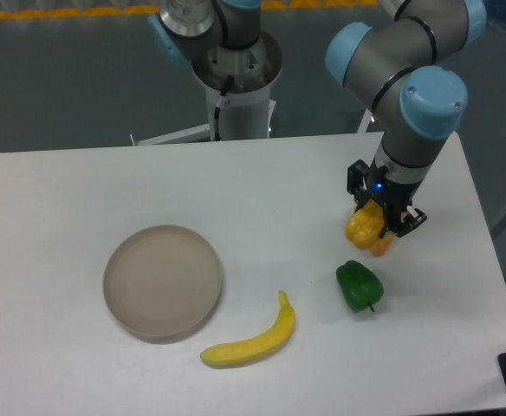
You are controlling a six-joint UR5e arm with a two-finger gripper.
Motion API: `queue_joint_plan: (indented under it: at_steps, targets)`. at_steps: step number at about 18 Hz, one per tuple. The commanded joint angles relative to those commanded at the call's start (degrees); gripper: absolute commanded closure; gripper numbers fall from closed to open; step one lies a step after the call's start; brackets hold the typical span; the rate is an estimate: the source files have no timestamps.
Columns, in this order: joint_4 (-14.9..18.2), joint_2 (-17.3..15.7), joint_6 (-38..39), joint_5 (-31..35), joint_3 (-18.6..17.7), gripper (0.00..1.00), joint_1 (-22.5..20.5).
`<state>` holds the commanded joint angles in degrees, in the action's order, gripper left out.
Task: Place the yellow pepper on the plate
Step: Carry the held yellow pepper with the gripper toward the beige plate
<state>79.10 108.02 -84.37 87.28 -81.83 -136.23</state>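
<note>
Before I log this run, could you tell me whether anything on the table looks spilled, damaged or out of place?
Nothing stands out. The plate, banana and green pepper lie intact on the table; the gripper is at the yellow pepper.

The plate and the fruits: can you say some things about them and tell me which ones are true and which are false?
1. The plate has nothing on it. True.
2. The yellow pepper lies on the plate. False: it sits between the fingers of the gripper, at the table's right side.
3. The banana is right of the green pepper. False: it is left of it.
4. The banana lies off the plate. True.
</note>
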Motion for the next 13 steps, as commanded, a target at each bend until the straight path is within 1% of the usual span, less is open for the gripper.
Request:
queue_joint_plan:
  at_steps: [8,10,11,13]
  targets:
    - [0.0,-0.1,0.3,-0.1,0.0,0.84,0.4]
    - [0.1,-0.5,1.1,-0.4,-0.9,0.84,1.7]
    - [0.2,-0.9,1.8,-0.5,-1.4,0.84,3.1]
    - [0.3,-1.1,4.9,-0.6,-1.5,0.84,5.4]
